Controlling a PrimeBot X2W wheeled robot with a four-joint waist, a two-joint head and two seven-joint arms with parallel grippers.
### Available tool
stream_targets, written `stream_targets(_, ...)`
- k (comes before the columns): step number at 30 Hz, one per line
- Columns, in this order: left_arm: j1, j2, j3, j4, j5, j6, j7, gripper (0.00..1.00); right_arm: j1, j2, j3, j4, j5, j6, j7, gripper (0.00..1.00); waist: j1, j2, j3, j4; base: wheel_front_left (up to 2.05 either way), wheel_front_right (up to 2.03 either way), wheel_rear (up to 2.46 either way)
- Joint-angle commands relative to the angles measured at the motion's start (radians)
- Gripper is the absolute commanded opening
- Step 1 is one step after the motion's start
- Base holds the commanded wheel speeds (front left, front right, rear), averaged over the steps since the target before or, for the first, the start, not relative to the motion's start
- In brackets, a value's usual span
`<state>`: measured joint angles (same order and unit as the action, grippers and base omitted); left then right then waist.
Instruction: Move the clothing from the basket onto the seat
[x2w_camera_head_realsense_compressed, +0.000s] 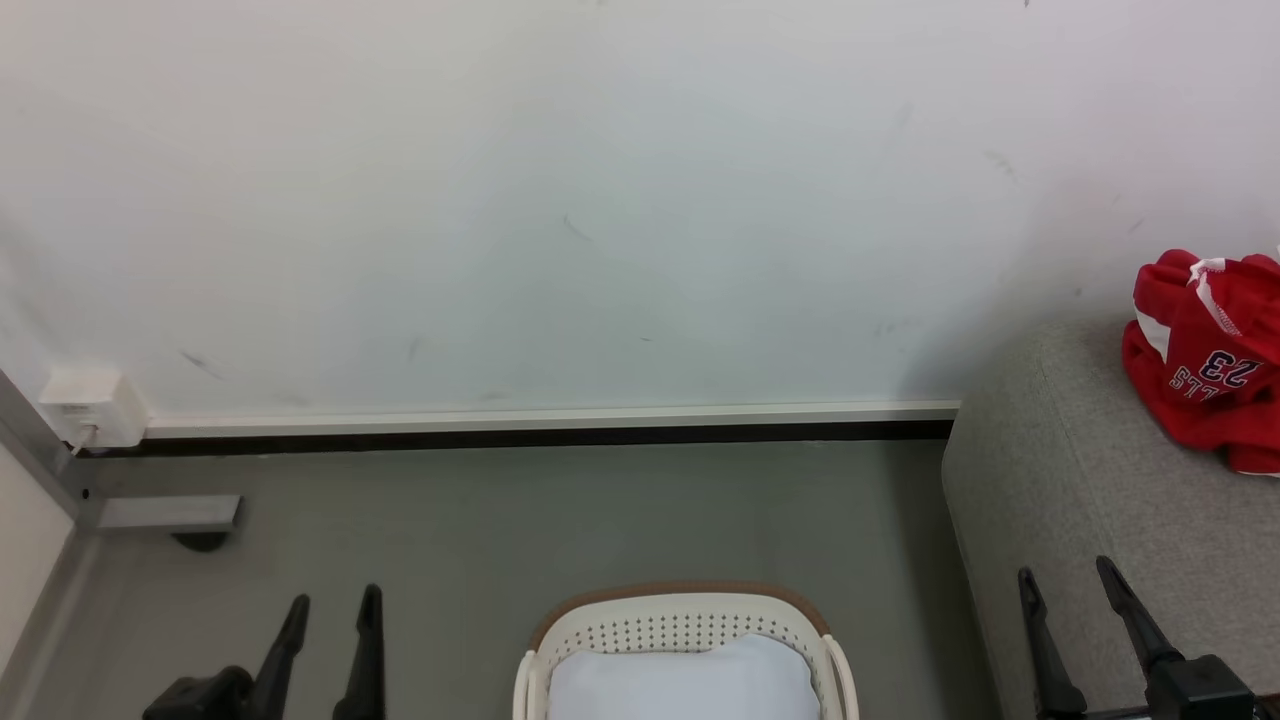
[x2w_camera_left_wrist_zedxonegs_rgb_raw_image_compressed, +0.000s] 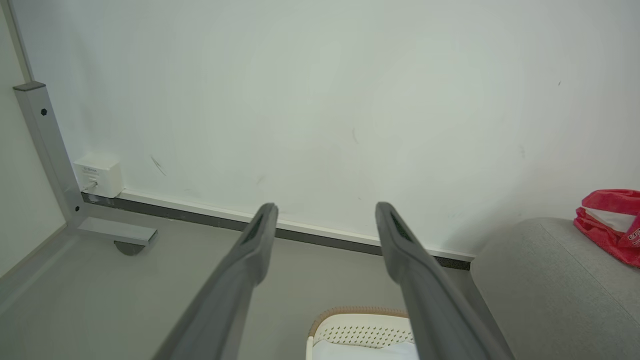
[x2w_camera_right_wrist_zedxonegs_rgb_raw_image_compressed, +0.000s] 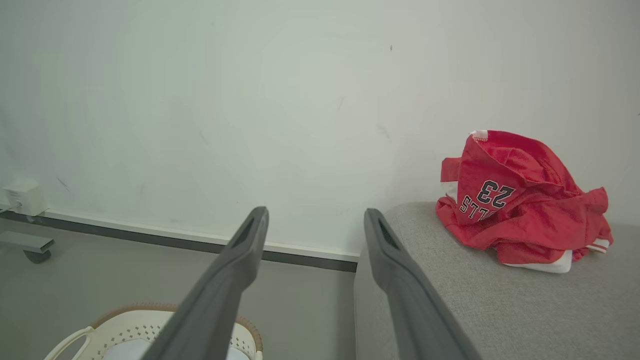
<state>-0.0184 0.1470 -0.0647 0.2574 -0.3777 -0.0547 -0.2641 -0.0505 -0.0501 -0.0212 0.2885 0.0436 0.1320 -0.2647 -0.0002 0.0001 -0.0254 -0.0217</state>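
The red jersey (x2w_camera_head_realsense_compressed: 1205, 365) printed "BULLS 23" lies crumpled on the grey sofa (x2w_camera_head_realsense_compressed: 1080, 500) at the right, against the wall; it is the red jersey (x2w_camera_right_wrist_zedxonegs_rgb_raw_image_compressed: 520, 205) on the sofa (x2w_camera_right_wrist_zedxonegs_rgb_raw_image_compressed: 500, 300) in the right wrist view and the red jersey (x2w_camera_left_wrist_zedxonegs_rgb_raw_image_compressed: 610, 225) at the left wrist view's right edge. The cream basket (x2w_camera_head_realsense_compressed: 680, 630) with a brown rim stands on the floor at bottom centre, holding a pale blue-white cloth (x2w_camera_head_realsense_compressed: 685, 685). My left gripper (x2w_camera_head_realsense_compressed: 335, 605) is open at lower left, nothing in it. My right gripper (x2w_camera_head_realsense_compressed: 1065, 580) is open over the sofa's front, apart from the jersey.
A white wall with a skirting board (x2w_camera_head_realsense_compressed: 550, 420) runs behind. A white wall box (x2w_camera_head_realsense_compressed: 90, 405) and a grey metal frame foot (x2w_camera_head_realsense_compressed: 165, 515) sit at the far left. Grey floor (x2w_camera_head_realsense_compressed: 600, 510) lies between basket and wall.
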Motion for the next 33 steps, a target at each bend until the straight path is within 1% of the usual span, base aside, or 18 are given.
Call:
stream_targets(1,0.014,-0.006,0.009,0.011,0.018,-0.01,0.0,1.0,0.017,-0.002,0.0,0.003,0.005,-0.003,0.001,1.0,0.0002,-0.0001,-0.003,0.0,0.0,0.0,0.0)
stream_targets(7,0.025,-0.032,0.047,0.046,0.064,-0.042,0.0,1.0,0.032,-0.001,-0.011,0.015,0.045,-0.003,0.001,1.0,0.0002,-0.0001,-0.013,-0.002,0.0,0.0,0.0)
stream_targets(16,0.019,-0.058,0.072,0.075,0.103,-0.067,0.0,1.0,0.026,-0.001,-0.009,0.039,0.055,-0.003,0.001,1.0,0.0002,-0.0001,-0.017,-0.001,0.0,0.0,0.0)
stream_targets(23,0.019,-0.065,0.069,0.075,0.107,-0.075,0.0,1.0,0.02,-0.001,-0.005,0.048,0.064,-0.003,0.001,1.0,0.0002,-0.0001,-0.015,-0.01,0.0,0.0,0.0)
stream_targets(33,0.014,-0.074,0.065,0.076,0.103,-0.075,0.0,1.0,0.02,-0.001,-0.006,0.058,0.061,-0.003,0.001,1.0,0.0002,-0.0001,-0.011,-0.029,0.0,0.0,0.0)
